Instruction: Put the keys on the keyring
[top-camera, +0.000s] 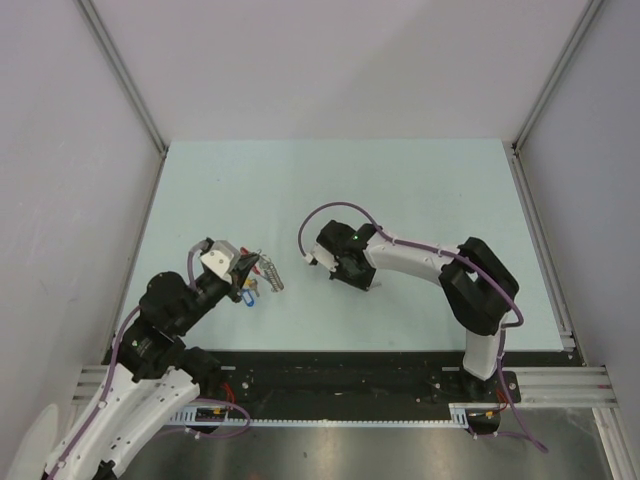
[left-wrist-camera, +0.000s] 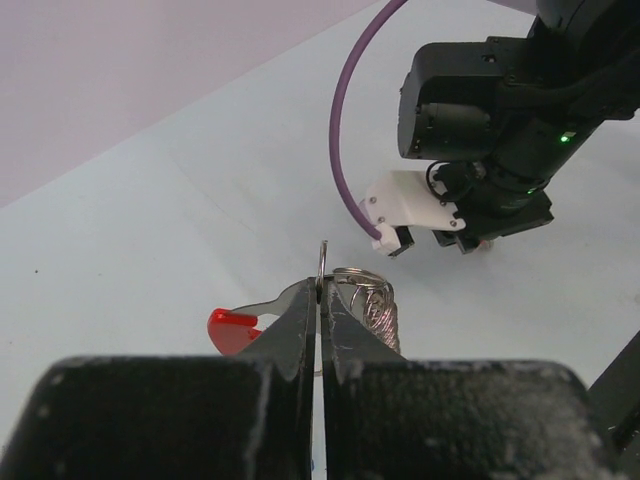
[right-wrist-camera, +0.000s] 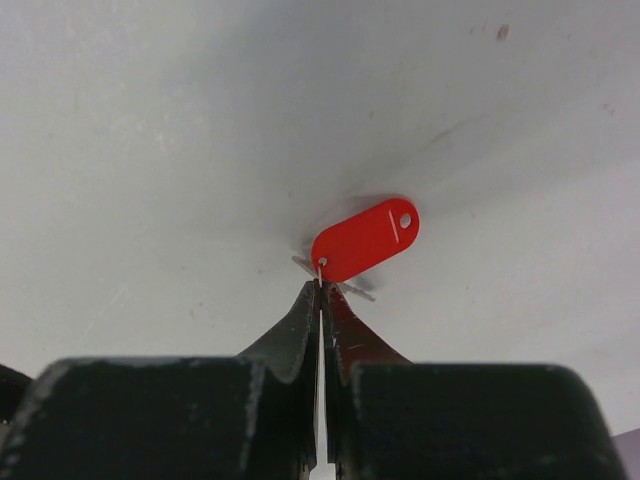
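Observation:
My left gripper (left-wrist-camera: 322, 285) is shut on a thin silvery ring (left-wrist-camera: 323, 258) of the keyring, held well above the table. The keyring's grey coil-like strip (left-wrist-camera: 378, 308) hangs at the right of the jaws and also shows in the top view (top-camera: 270, 272). A red piece (left-wrist-camera: 230, 326) with a silvery strip sticks out on the left. Blue (top-camera: 248, 293) and yellow (top-camera: 256, 284) key heads hang under this gripper. My right gripper (right-wrist-camera: 322, 285) points down at the table, shut on a thin wire at the end of a red oval key head (right-wrist-camera: 365, 240) that lies flat, with silvery metal under it.
The two grippers (top-camera: 245, 272) (top-camera: 345, 272) are close together near the middle of the pale table (top-camera: 400, 190). The right arm's wrist (left-wrist-camera: 480, 200) and its purple cable (left-wrist-camera: 345, 120) fill the upper right of the left wrist view. Grey walls stand on three sides.

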